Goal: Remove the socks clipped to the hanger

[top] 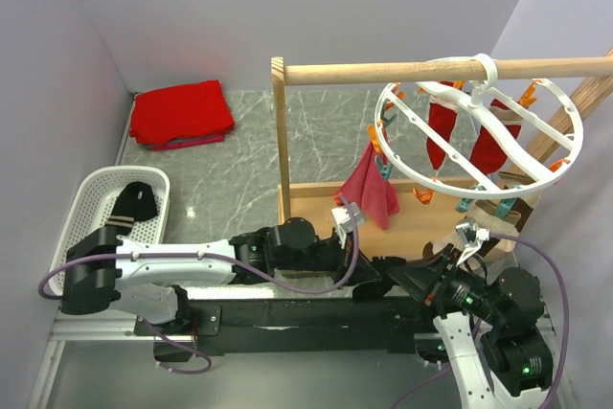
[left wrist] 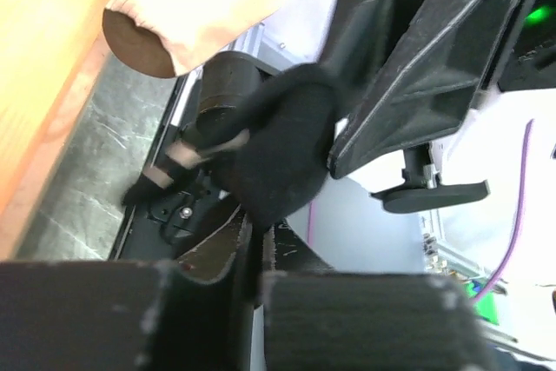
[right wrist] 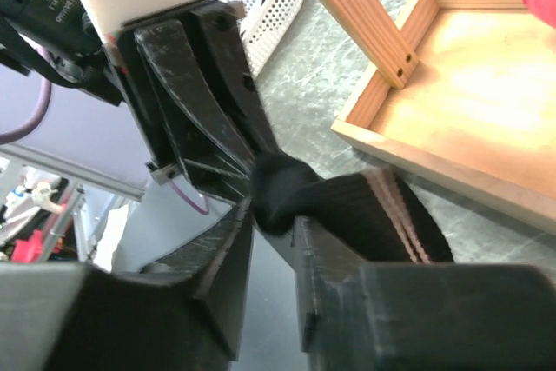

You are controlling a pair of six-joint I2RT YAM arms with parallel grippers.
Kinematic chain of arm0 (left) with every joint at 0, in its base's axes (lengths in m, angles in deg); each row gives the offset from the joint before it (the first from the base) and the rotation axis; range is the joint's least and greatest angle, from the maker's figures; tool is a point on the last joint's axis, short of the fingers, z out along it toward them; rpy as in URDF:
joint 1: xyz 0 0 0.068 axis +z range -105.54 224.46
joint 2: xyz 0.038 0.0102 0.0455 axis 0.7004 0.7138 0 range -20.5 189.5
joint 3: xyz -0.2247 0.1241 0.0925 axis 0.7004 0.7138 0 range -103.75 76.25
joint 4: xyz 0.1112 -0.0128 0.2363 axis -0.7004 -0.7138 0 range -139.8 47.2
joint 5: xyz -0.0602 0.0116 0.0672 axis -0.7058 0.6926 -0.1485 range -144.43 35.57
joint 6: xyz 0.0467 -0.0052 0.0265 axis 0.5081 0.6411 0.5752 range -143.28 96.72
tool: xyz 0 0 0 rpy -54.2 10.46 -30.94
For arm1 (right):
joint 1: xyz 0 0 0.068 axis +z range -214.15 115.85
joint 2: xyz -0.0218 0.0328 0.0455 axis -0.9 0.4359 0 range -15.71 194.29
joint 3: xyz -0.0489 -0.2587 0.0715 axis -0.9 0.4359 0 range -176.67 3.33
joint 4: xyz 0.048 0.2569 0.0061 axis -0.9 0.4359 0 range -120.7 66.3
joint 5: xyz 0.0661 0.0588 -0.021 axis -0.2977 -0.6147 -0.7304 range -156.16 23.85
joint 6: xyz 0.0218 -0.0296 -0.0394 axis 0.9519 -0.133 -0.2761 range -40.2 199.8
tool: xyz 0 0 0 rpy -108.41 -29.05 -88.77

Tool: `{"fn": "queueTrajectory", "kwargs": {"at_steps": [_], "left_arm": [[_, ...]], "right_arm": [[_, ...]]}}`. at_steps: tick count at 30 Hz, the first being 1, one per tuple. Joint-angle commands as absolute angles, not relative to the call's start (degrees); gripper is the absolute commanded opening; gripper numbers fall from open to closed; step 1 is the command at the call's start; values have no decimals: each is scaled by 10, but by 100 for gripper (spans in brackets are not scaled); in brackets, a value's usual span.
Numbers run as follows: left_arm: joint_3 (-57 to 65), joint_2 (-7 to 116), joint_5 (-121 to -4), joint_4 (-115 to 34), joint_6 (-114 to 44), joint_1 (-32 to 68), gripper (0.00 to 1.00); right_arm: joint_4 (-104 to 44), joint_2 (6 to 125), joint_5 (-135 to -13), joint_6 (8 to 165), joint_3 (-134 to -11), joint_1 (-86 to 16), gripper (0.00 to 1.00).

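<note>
**A:** How far had you got?

**B:** One dark sock [top: 135, 200] lay in the basket [top: 91, 189] at left. The red socks [top: 442, 131] and a pink sock [top: 369, 189] hung clipped to the hanger [top: 487, 69], upper right.

**A:** And the wrist views?

**B:** They showed your left gripper [left wrist: 256, 241] pinching the black sock [left wrist: 282, 149] mid-frame, with your right gripper [right wrist: 274, 249] slightly parted.

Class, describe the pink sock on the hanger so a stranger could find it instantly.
Find the wooden rail frame on the right, where a large white plastic ring hanger hangs. On the ring's left edge, beside the frame's upright post, dangles the pink fabric sock. Its neighbours, two red socks, hang farther right under the ring; it alone is pink.
</note>
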State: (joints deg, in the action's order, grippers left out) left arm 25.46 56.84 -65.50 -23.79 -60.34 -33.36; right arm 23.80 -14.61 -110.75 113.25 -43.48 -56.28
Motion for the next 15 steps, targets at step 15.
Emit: {"fn": "queueTrajectory", "kwargs": {"at_steps": [15], "left_arm": [[356, 284, -450, -447, -608, -306, 1]], "right_arm": [[234, -133, -1090, 1098, -440, -565, 68]]}}
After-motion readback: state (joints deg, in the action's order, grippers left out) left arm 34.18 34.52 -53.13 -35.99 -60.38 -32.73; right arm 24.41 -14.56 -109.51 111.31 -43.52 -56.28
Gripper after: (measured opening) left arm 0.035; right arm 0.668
